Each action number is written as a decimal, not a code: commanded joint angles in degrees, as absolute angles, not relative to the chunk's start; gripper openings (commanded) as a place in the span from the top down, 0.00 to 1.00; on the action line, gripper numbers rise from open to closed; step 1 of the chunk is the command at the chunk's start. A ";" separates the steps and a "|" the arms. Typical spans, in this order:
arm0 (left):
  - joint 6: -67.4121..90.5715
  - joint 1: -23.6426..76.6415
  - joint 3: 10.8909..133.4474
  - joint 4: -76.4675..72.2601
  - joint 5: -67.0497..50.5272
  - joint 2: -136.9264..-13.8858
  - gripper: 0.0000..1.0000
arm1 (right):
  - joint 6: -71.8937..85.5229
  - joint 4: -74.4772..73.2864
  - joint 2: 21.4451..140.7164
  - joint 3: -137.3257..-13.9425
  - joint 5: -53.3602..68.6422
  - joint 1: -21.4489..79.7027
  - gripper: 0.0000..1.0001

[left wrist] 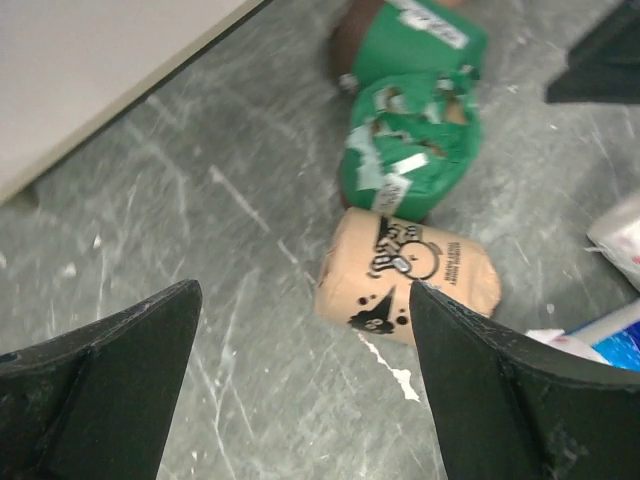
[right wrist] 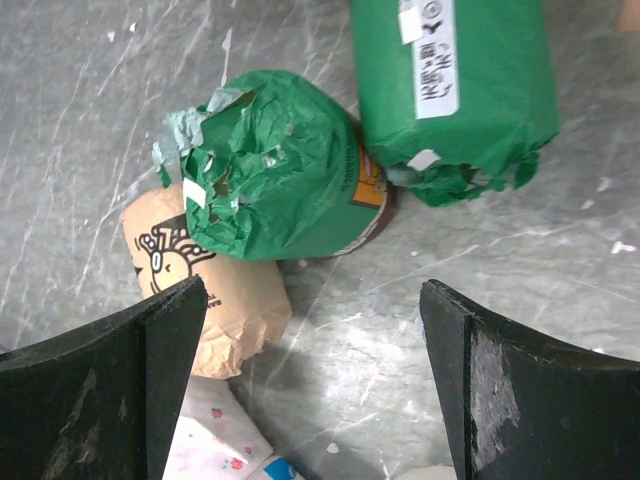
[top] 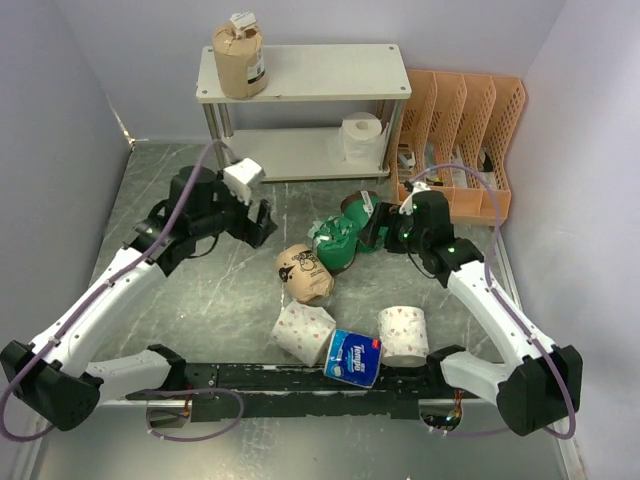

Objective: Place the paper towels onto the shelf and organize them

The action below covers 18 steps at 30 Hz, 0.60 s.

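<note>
The shelf (top: 310,72) stands at the back; one brown-wrapped roll (top: 238,60) is on its top board and a white roll (top: 362,137) on its lower board. On the table lie two green rolls (top: 335,245) (top: 358,210), a brown roll (top: 305,272), two white patterned rolls (top: 303,332) (top: 404,335) and a blue pack (top: 353,358). My left gripper (top: 262,222) is open and empty, left of the green rolls; its wrist view shows the brown roll (left wrist: 405,275) just ahead. My right gripper (top: 375,228) is open and empty over the green rolls (right wrist: 280,180) (right wrist: 455,85).
An orange slotted file organizer (top: 460,140) stands right of the shelf. The shelf's lower board edge (left wrist: 90,70) is close on the left gripper's left. Grey walls close in on both sides.
</note>
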<state>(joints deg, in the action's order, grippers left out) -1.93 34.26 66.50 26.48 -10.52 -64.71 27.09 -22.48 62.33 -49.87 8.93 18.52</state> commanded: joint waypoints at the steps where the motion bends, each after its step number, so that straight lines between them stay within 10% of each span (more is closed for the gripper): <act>1: 4.90 27.08 64.85 25.98 -18.01 -64.23 0.05 | 31.39 -20.97 66.64 -51.77 8.35 21.52 0.12; 18: 7.32 22.59 46.69 14.64 -3.56 -52.75 0.09 | 38.24 -12.89 80.39 -52.84 4.36 27.58 0.22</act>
